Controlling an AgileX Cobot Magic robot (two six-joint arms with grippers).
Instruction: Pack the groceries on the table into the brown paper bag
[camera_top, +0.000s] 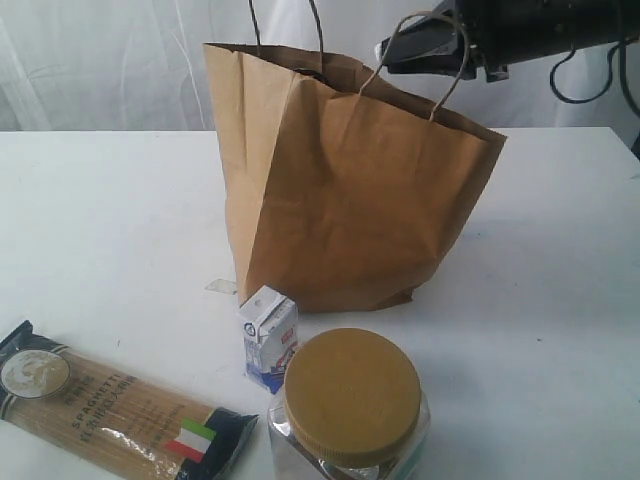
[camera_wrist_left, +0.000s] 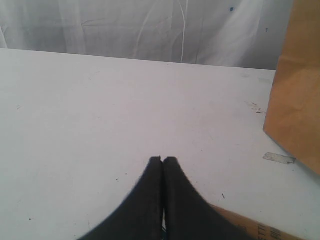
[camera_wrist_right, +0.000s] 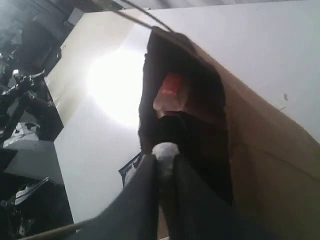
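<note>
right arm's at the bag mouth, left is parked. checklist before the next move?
1. Brown paper bag upright, mouth open: ok.
2. Right gripper over the bag's opening: ok.
3. Right gripper's hold: cannot tell. A white rounded object sits between the jaws, but clamped or released is unclear.
4. Left gripper shut, empty, apart from the bag: ok.
5. All groceries off the table: not ok. The spaghetti pack, small white-blue carton and clear jar with mustard lid are on it.
6. Room inside the bag: cannot tell, interior is dark.
</note>
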